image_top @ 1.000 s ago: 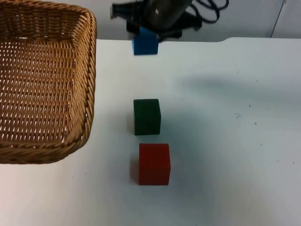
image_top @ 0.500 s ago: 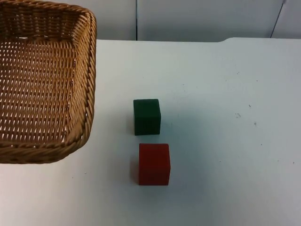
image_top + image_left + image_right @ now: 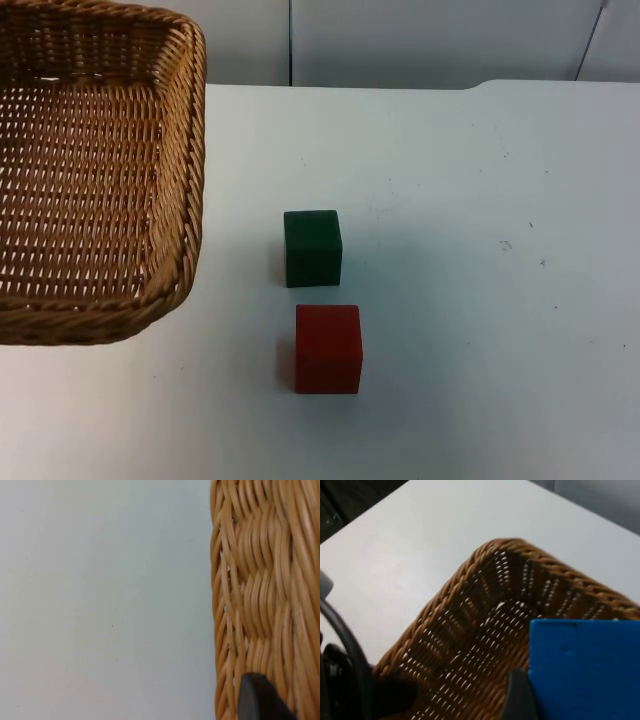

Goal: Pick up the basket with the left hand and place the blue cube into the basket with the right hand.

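While the basket (image 3: 95,180) sits at ten o'clock in the top view, a green cube (image 3: 312,247) and a red cube (image 3: 328,348) stand near the table's (image 3: 480,300) middle, the red just at six o'clock of the green, apart. Left gripper (image 3: 260,700): a black fingertip lies against the wicker wall; whether it is clamped I cannot tell. Right gripper (image 3: 520,700) grips the blue cube (image 3: 585,670) above the basket's interior.
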{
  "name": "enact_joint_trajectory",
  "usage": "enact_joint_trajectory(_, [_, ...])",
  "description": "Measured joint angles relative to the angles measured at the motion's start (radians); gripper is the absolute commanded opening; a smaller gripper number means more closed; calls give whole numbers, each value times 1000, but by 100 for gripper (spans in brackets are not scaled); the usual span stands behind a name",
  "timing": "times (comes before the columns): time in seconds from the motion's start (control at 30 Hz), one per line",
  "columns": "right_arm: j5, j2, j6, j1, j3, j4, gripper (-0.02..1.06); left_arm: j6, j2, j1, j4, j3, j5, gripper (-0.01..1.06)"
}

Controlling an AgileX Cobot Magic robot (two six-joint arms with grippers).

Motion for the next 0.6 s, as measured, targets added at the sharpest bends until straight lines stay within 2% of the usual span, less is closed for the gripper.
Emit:
enact_joint_trajectory(0.33, [4, 143, 2, 19, 0, 72, 0, 2, 0, 0, 0, 0, 4, 0])
enact_joint_trajectory(0.6, [-43, 189, 10, 24, 0, 97, 1, 7, 2, 0, 7, 0, 6, 0])
